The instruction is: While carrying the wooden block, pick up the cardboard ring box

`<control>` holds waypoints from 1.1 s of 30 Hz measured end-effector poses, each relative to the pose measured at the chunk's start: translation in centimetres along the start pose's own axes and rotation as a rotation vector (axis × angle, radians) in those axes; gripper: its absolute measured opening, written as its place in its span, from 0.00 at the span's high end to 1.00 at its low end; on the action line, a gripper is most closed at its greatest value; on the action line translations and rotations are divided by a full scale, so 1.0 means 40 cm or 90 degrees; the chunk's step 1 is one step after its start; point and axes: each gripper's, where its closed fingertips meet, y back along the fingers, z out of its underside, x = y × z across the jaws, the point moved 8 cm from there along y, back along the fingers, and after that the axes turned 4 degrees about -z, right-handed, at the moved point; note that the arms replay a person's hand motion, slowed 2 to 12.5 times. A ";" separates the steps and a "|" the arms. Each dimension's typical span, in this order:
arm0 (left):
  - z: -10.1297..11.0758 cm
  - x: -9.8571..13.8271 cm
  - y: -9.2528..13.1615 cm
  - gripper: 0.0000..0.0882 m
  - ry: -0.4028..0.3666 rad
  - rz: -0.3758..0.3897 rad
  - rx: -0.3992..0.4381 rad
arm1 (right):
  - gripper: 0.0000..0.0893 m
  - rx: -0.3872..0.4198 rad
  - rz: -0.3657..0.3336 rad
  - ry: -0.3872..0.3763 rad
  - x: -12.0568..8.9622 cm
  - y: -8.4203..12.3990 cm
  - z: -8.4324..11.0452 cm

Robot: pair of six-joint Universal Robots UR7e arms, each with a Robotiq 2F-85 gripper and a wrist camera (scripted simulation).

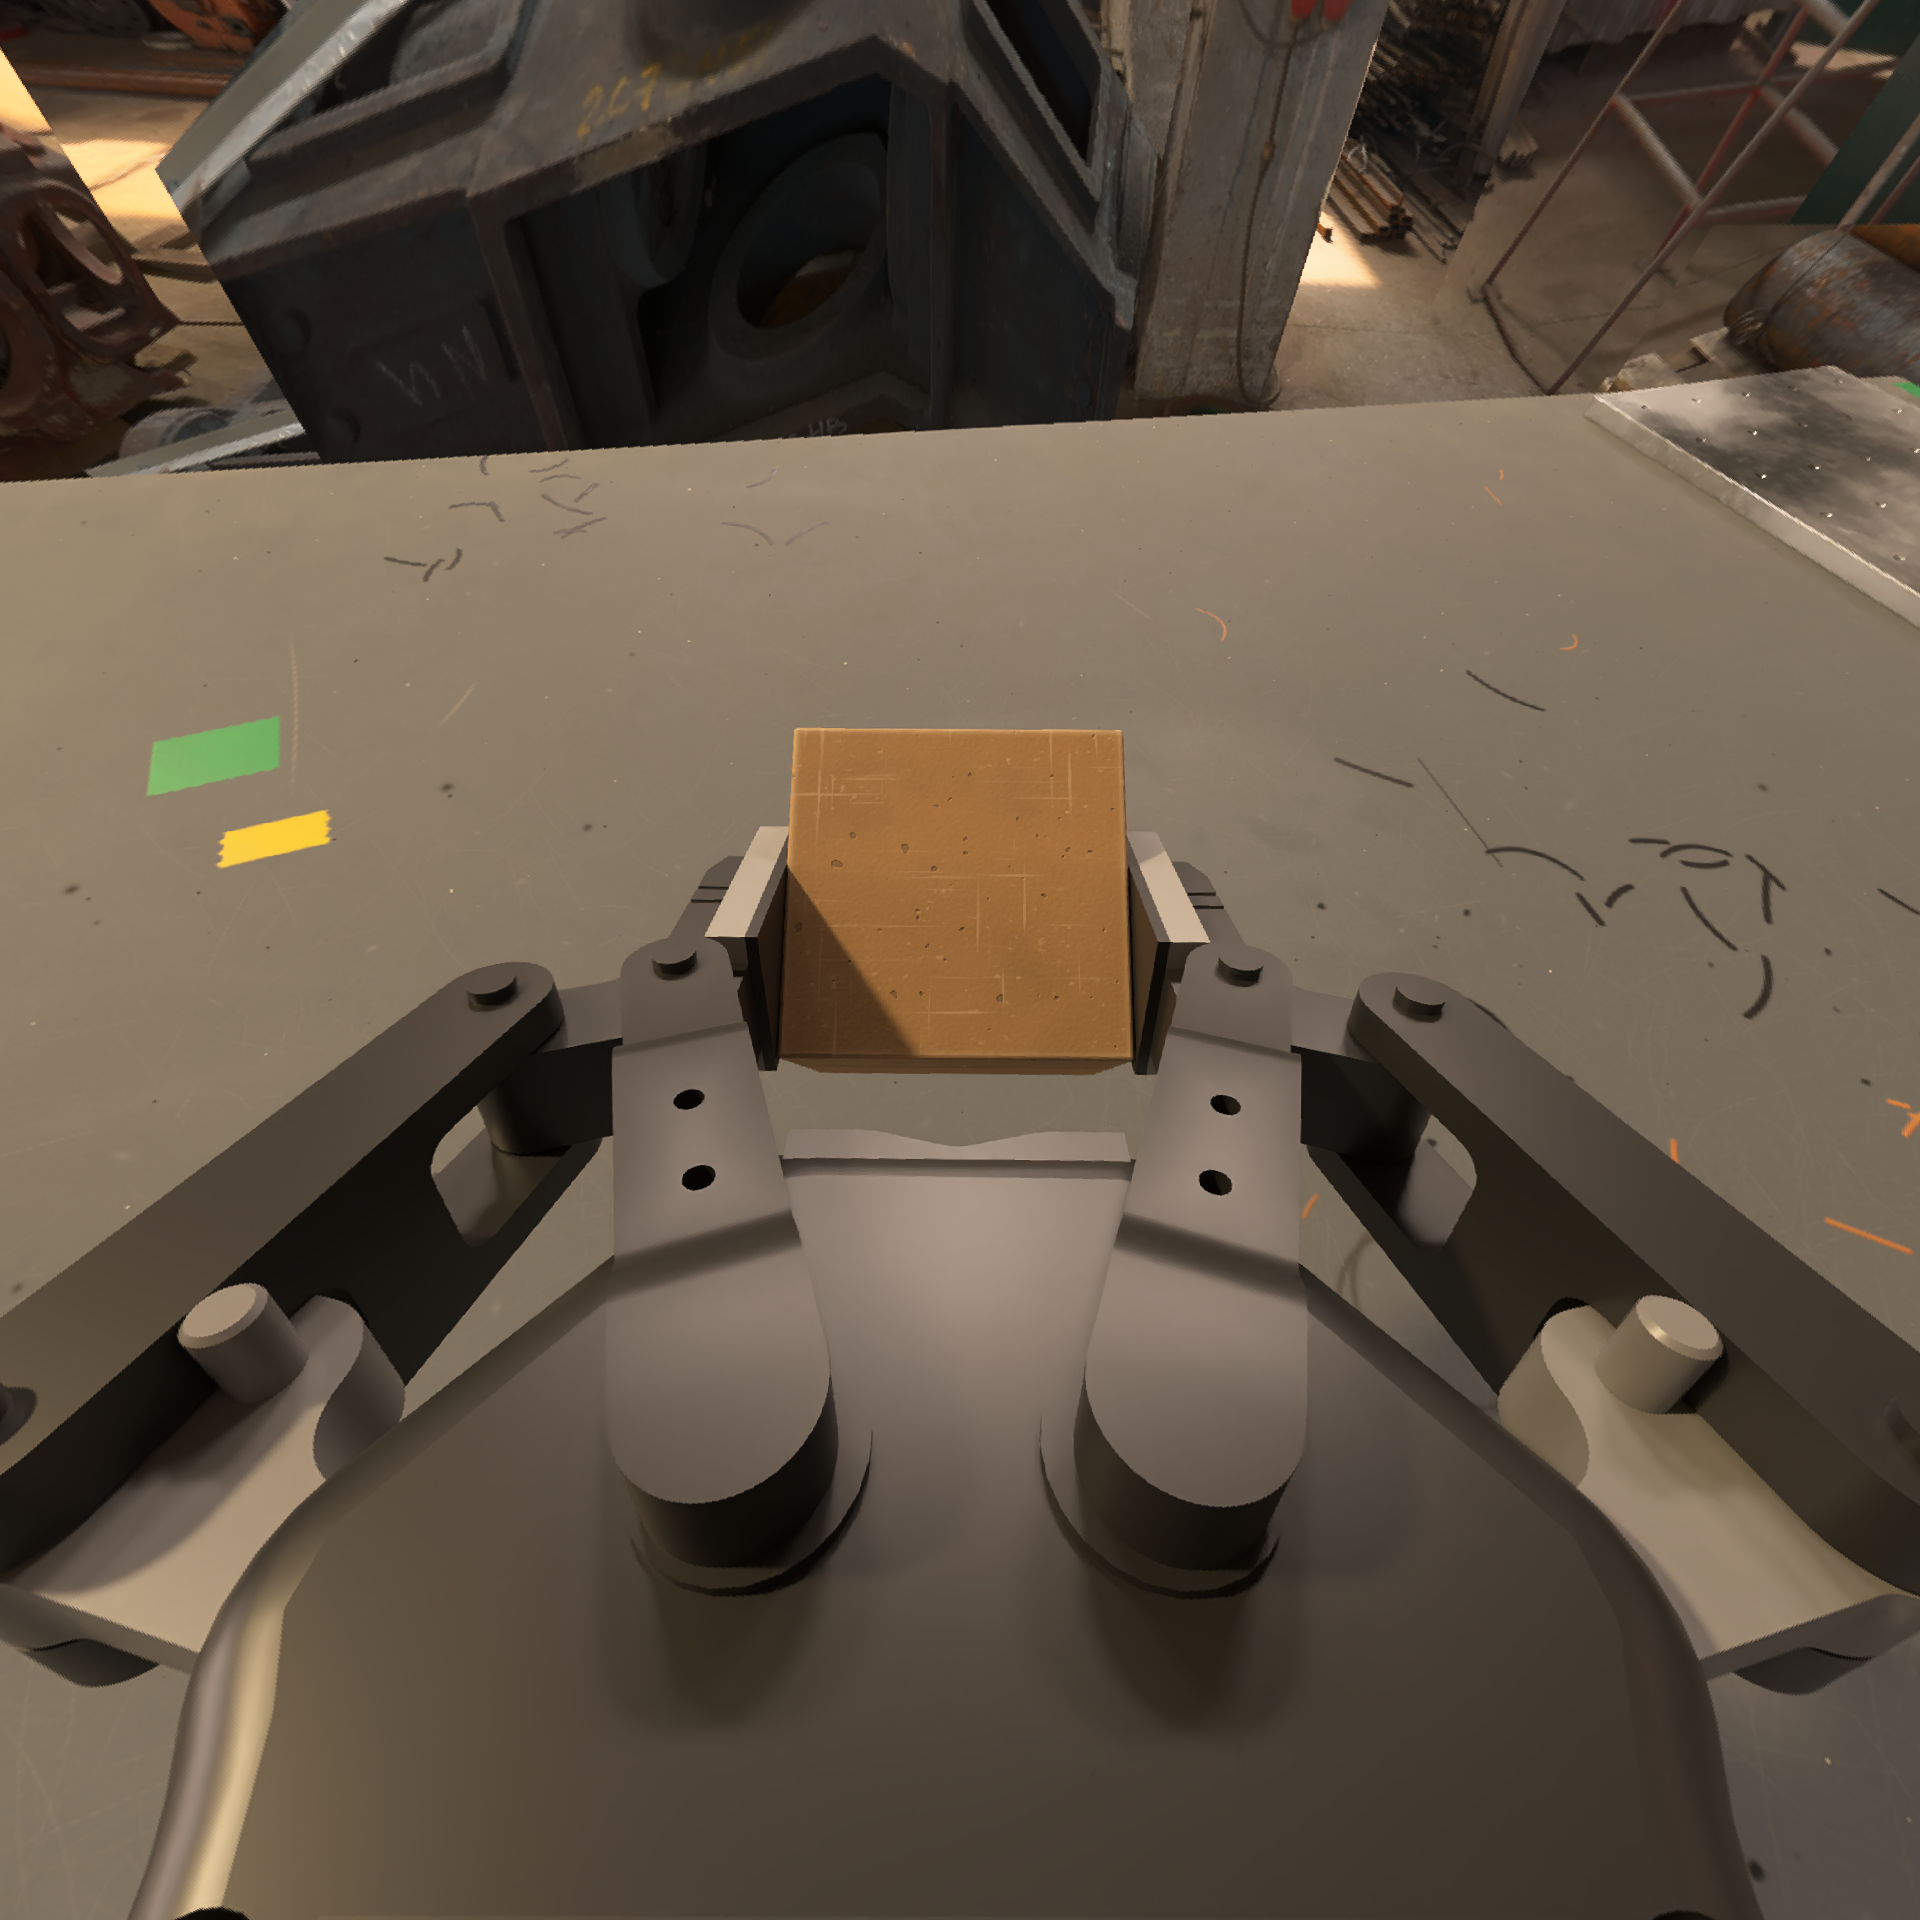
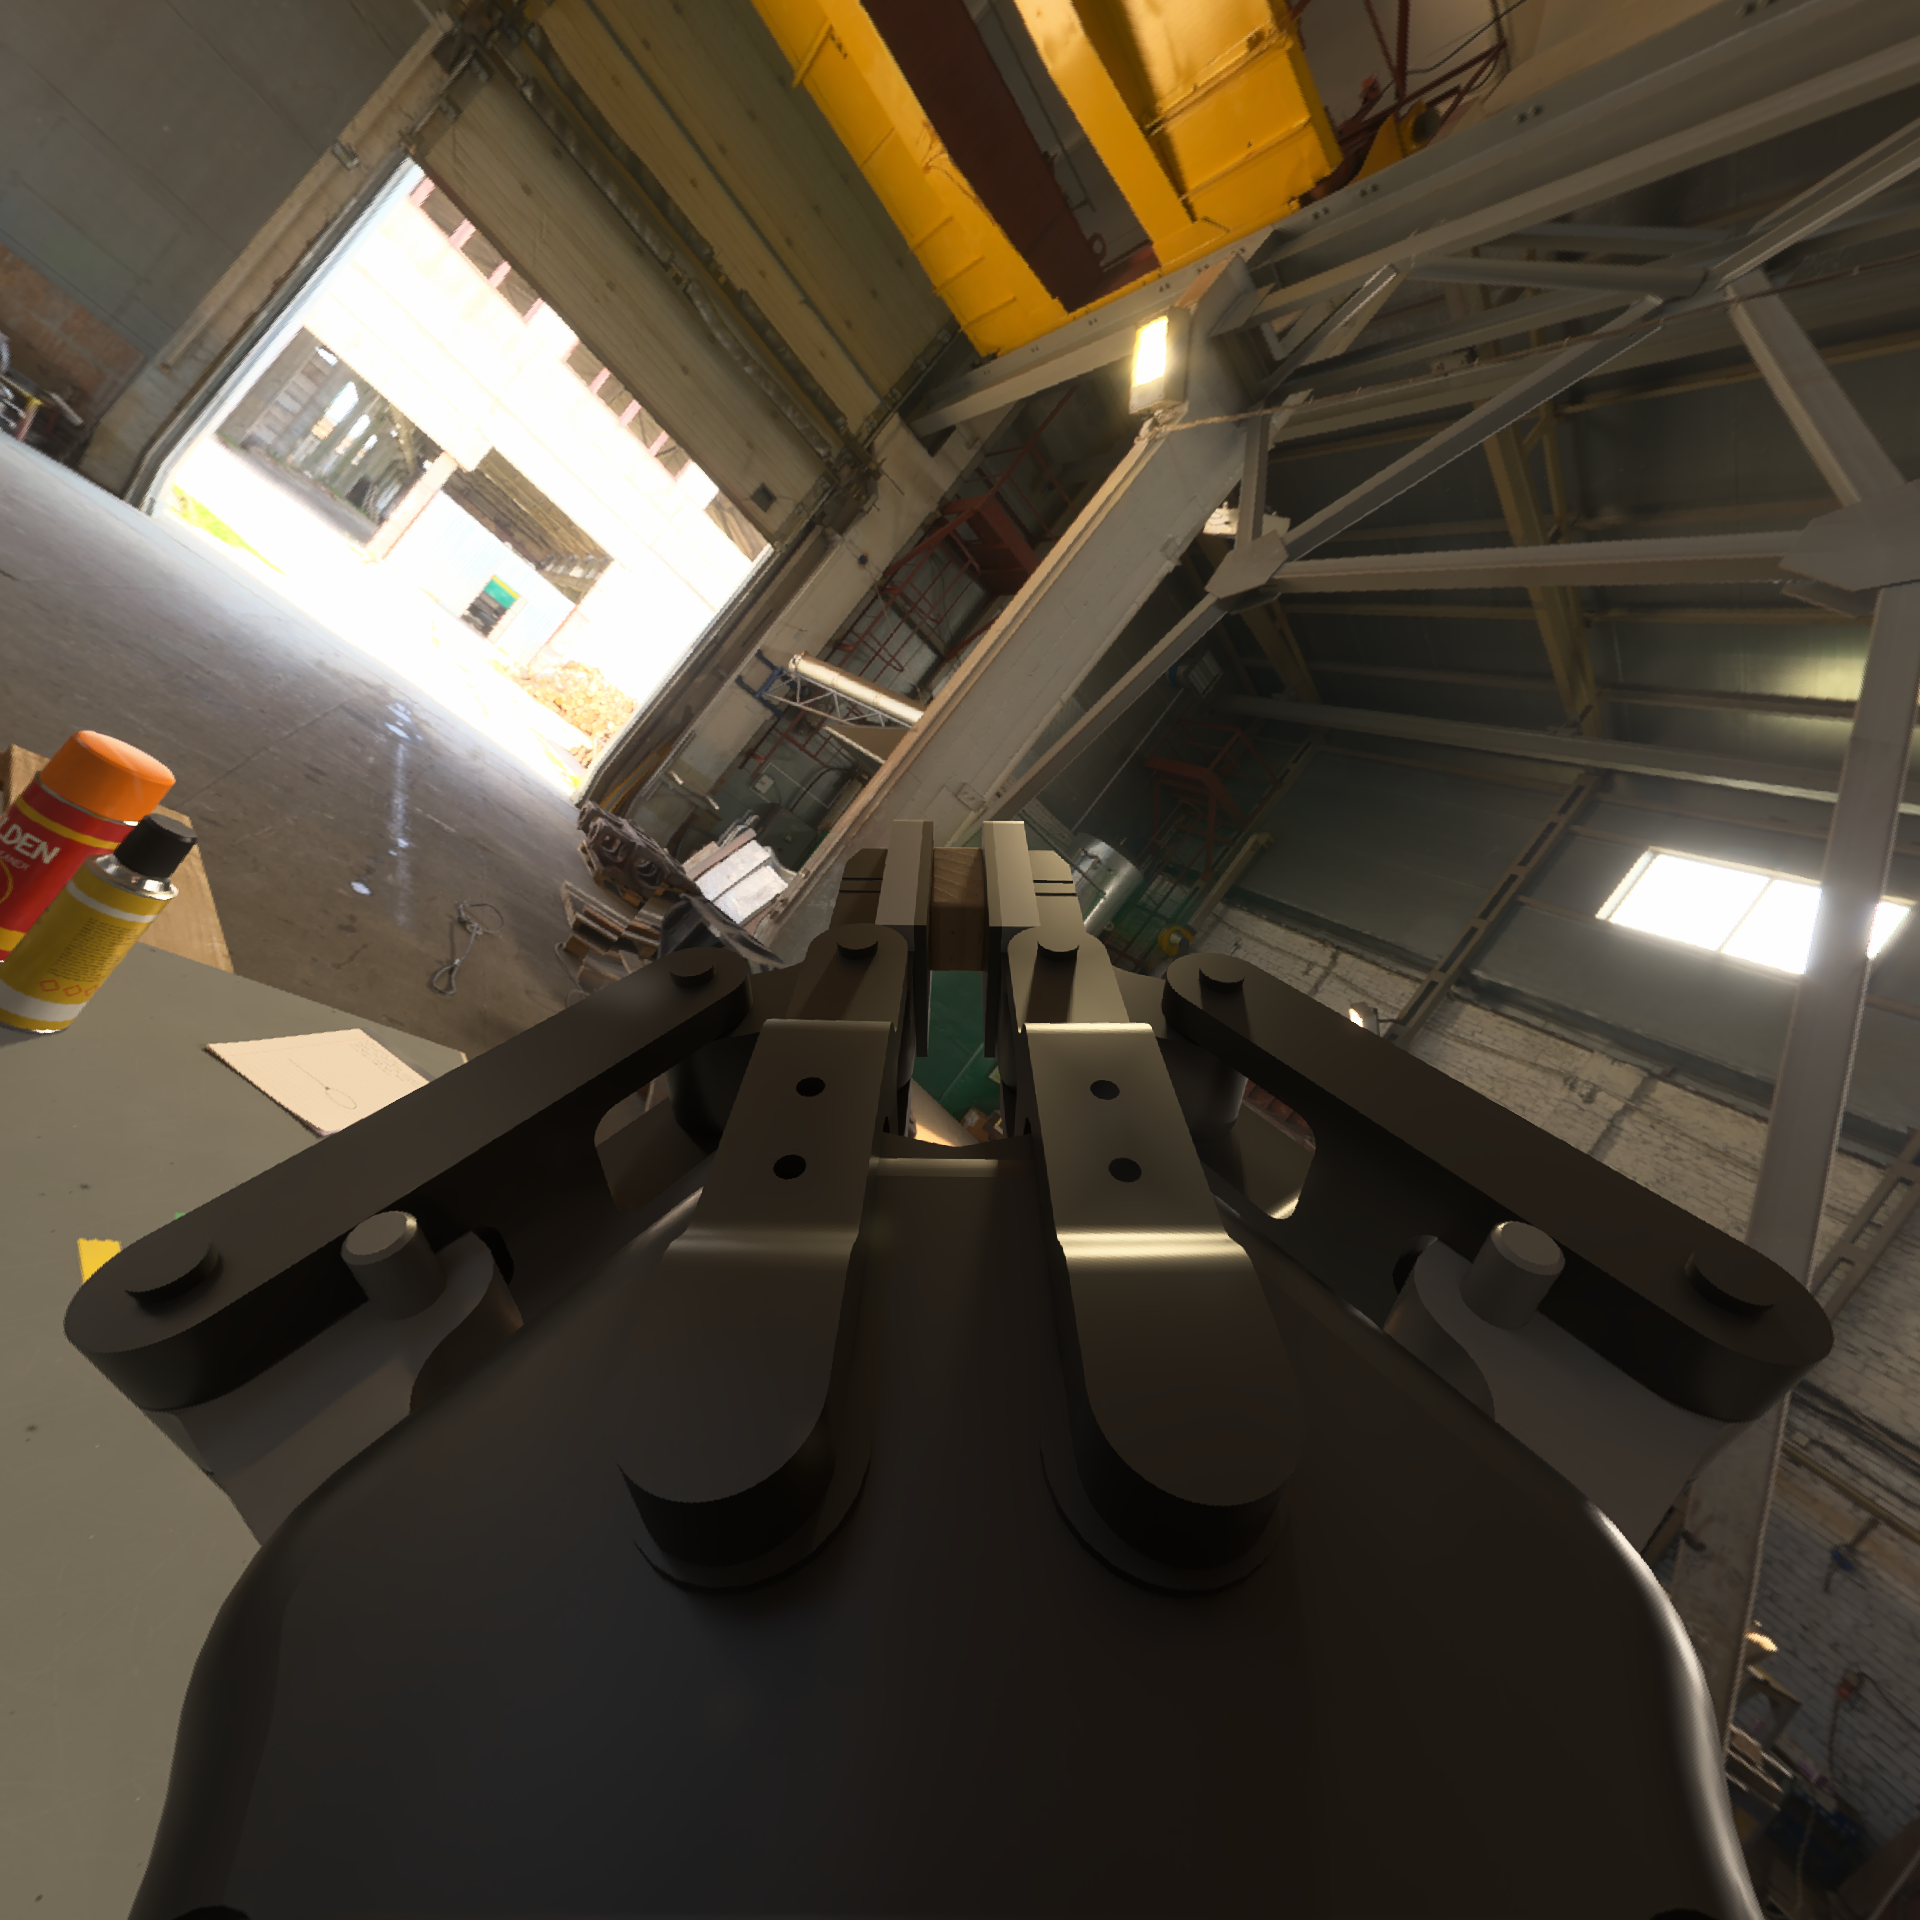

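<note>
In the left wrist view my left gripper (image 1: 956, 888) is shut on the cardboard ring box (image 1: 956, 935), an orange-brown square box with fine scratches. Both pads press its sides and it is held over the grey table (image 1: 935, 603). In the right wrist view my right gripper (image 2: 958, 873) is shut on the wooden block (image 2: 958, 920), a small brown piece that shows only in the narrow gap between the fingers. This gripper is tilted up and points off the table toward the hall's roof.
A green tape patch (image 1: 213, 755) and a yellow tape strip (image 1: 273, 837) lie on the table to the left. A metal plate (image 1: 1787, 468) lies at the far right. A red spray can (image 2: 73, 831), a yellow can (image 2: 88, 935) and a paper sheet (image 2: 322, 1075) are at the table's edge.
</note>
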 end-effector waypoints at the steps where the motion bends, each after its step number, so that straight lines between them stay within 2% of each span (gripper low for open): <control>1: 0.001 -0.001 0.001 0.43 0.001 -0.001 0.001 | 0.91 -0.002 -0.003 -0.001 -0.001 -0.002 0.001; 14: 0.001 -0.013 0.014 0.43 0.045 0.000 0.019 | 0.91 -0.017 -0.068 -0.048 -0.050 0.011 0.034; 23: -0.011 -0.019 0.012 0.43 0.083 0.004 0.024 | 0.91 0.012 -0.132 -0.127 -0.130 0.059 0.061; 33: -0.032 -0.016 -0.002 0.43 0.102 0.005 0.016 | 0.91 0.047 -0.191 -0.220 -0.239 0.123 0.066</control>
